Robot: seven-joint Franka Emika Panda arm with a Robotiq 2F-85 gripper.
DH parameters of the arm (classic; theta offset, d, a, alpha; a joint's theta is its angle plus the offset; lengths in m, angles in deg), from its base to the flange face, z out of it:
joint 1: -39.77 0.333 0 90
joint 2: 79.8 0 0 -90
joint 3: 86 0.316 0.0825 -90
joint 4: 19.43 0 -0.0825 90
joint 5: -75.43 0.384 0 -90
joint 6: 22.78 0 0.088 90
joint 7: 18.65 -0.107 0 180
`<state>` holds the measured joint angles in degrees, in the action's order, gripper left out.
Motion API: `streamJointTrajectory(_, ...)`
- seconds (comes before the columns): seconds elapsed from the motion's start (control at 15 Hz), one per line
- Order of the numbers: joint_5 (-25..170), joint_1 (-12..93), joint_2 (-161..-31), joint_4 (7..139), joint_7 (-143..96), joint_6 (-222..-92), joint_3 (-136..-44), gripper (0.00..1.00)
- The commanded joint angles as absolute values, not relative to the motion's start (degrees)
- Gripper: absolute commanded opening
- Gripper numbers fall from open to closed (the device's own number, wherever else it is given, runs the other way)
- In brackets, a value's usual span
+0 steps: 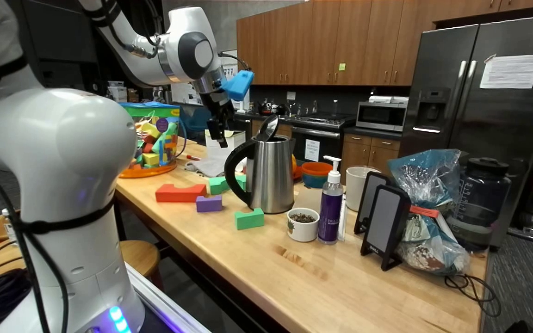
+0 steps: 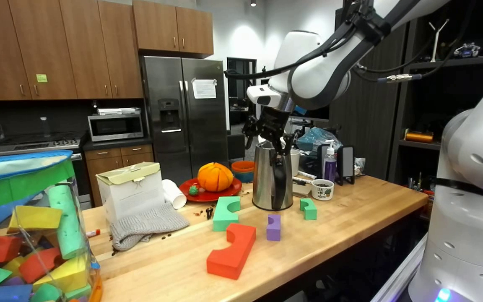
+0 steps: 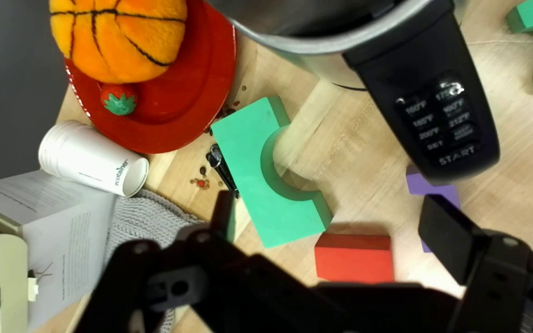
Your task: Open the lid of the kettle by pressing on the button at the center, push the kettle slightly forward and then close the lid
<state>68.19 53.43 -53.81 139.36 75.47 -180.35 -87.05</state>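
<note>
The steel kettle (image 1: 273,178) stands upright on the table, and also shows in an exterior view (image 2: 262,184). Its lid (image 1: 268,128) is open and tilted steeply up above the rim. In the wrist view the kettle's black handle (image 3: 428,106) and part of its rim show at the top right; the lid cannot be made out there. My gripper (image 1: 220,134) is open and empty, on the handle side of the kettle at about rim height and apart from it. Its spread fingers show in an exterior view (image 2: 268,141) and in the wrist view (image 3: 336,226).
Red (image 2: 232,251), purple (image 2: 273,227) and green blocks (image 2: 226,213) lie near the kettle. A red plate (image 2: 231,191) with a basketball toy, a white box (image 2: 130,195), a small pot (image 2: 322,189), a soap bottle (image 1: 330,210) and a toy tub (image 1: 148,171) stand around.
</note>
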Motion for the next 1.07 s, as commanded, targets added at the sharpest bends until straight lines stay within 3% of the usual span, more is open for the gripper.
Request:
streamJointTrajectory(0.0,67.5,53.4,-52.5,139.6,75.4,-178.3,-87.6,1.0)
streamJointTrajectory(1.0,67.8,52.6,-54.0,139.3,76.3,-179.0,-89.7,1.0)
